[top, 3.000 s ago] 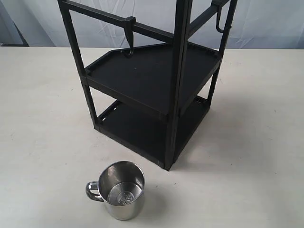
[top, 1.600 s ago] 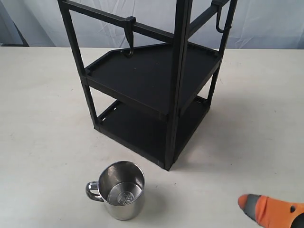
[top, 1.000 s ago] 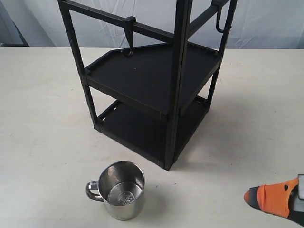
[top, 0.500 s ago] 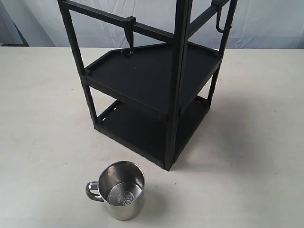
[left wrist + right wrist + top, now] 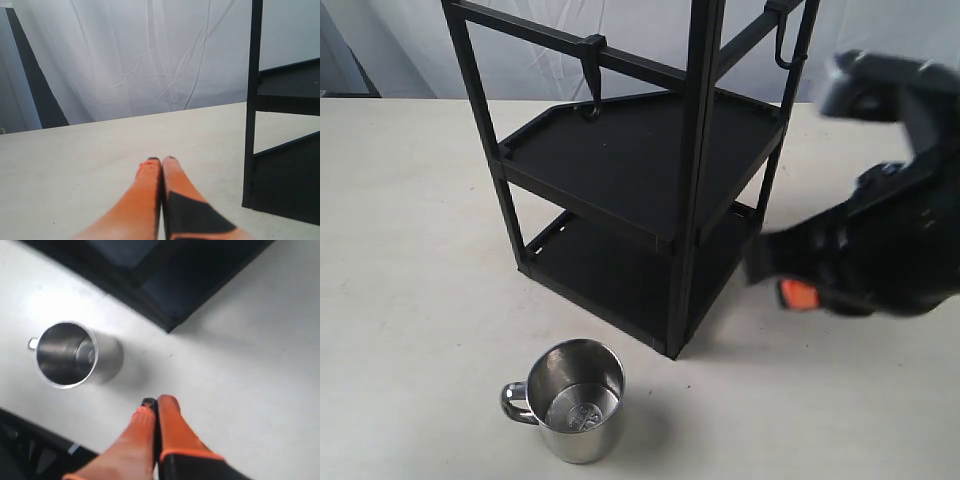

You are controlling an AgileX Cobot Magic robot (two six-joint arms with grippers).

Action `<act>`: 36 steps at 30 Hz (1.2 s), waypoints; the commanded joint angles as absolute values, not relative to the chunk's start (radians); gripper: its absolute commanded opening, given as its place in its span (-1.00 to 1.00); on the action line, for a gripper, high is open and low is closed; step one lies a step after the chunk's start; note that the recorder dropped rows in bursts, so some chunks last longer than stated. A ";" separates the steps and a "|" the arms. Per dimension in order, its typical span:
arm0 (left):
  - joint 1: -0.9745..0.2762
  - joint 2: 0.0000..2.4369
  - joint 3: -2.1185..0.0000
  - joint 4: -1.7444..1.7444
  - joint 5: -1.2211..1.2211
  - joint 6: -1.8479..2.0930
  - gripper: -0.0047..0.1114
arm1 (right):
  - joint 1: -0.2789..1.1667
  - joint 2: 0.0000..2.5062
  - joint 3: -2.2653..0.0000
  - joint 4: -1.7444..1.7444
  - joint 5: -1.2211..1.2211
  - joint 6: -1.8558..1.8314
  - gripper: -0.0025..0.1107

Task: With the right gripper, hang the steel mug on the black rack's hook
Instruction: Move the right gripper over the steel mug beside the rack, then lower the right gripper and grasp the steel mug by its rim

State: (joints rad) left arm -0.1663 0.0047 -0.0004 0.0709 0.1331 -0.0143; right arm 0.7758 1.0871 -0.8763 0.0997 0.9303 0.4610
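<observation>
The right gripper was clenched with nothing in it — its two orange fingers pressed flat together in the right wrist view, tips hovering over bare desk. In the exterior view it showed up as a big blurry black mass at the right side, with just a bit of orange visible, sitting beside the lower right part of the black rack and above the desk's surface. Too smeared there to read the fingers, so the wrist shot was the one to go by.

The left gripper was clenched too, orange fingers together and empty, well above the desk with one of the rack's square posts and a shelf off to its side.

The steel mug stood upright on the desk near the front edge, open end up, looped handle pointing toward the left edge. It sat just in front of the rack's nearest corner post, not touching it, and well apart from the right gripper. The wrist view showed it from above.

The hook — short one with the square clamp block — hung off the rack's upper cross rail, above the top shelf, with nothing on it. The thinner, longer hook hung on the rail at the rack's far right.
</observation>
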 commanded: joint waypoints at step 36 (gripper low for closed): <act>-0.171 0.000 0.000 0.072 0.128 -0.017 -0.89 | 1.124 1.636 -0.873 -0.023 0.466 1.202 -0.28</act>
State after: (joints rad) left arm -0.1663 0.0047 -0.0004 0.0709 0.1331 -0.0143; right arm 1.1269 1.6087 -0.8763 0.0181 0.5058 1.1872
